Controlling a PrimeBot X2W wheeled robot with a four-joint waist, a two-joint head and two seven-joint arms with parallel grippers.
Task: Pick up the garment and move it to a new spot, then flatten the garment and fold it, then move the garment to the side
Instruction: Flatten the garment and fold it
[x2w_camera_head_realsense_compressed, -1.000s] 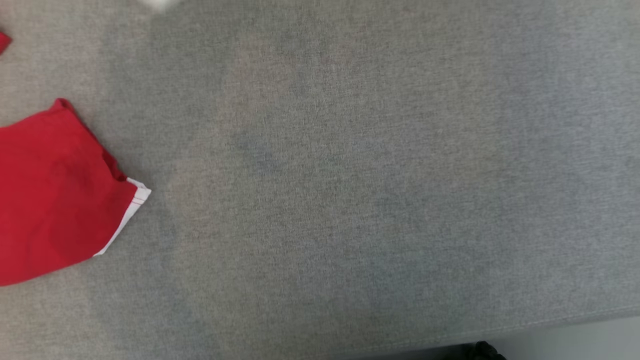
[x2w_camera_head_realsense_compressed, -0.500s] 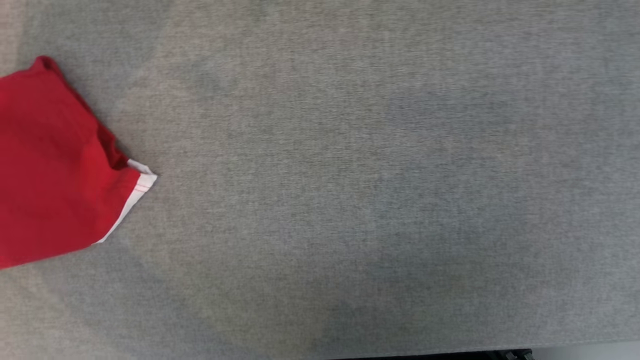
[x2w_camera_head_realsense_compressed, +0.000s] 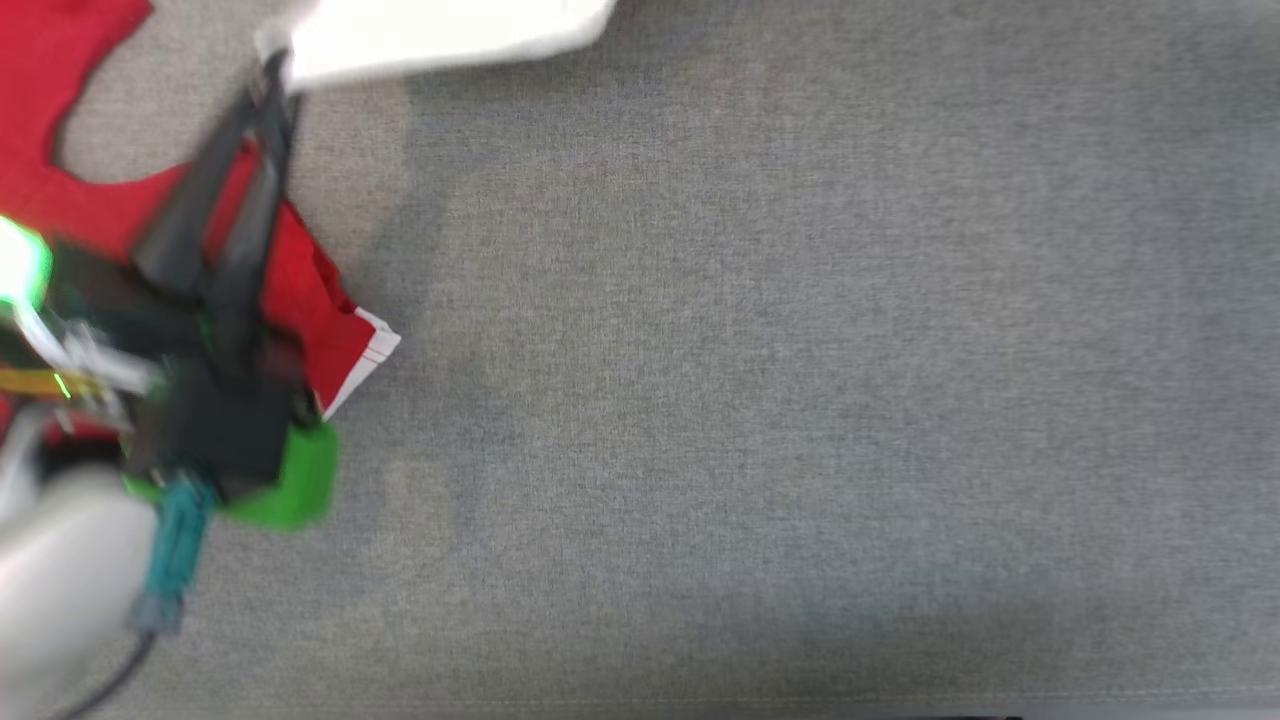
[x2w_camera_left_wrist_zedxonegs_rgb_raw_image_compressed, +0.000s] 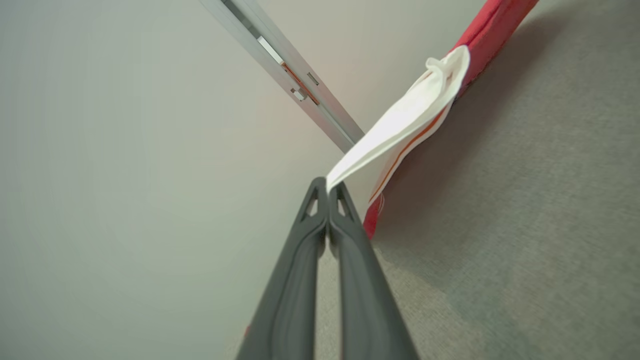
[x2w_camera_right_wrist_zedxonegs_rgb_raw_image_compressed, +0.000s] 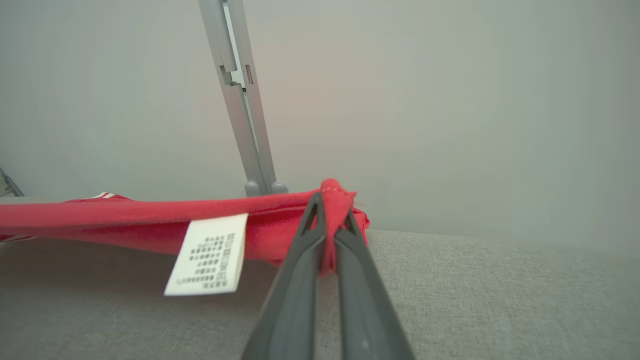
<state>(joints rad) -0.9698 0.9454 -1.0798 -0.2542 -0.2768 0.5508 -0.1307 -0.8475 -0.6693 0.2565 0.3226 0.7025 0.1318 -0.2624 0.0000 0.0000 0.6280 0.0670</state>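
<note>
While both pincers are clamped on cloth, I judge this the carry to a new spot. My left pincer (x2w_camera_left_wrist_zedxonegs_rgb_raw_image_compressed: 328, 186) is shut on a tongue of white trim (x2w_camera_left_wrist_zedxonegs_rgb_raw_image_compressed: 400, 120). My right pincer (x2w_camera_right_wrist_zedxonegs_rgb_raw_image_compressed: 331, 200) is shut on a bunched red edge of the garment (x2w_camera_right_wrist_zedxonegs_rgb_raw_image_compressed: 125, 220). The garment sits at the far edge of the head view, its held parts raised over their own shadow.

To do this well, I should hold both pinches firm and spread the arms so the cloth hangs as a sheet, not a rope. Then I should carry it right toward the open middle and lower the hanging edge first.

From the right wrist, the garment stretches sideways from the fingers as a taut band, a label (x2w_camera_right_wrist_zedxonegs_rgb_raw_image_compressed: 207, 255) dangling beneath. From the head, only its white part shows.
</note>
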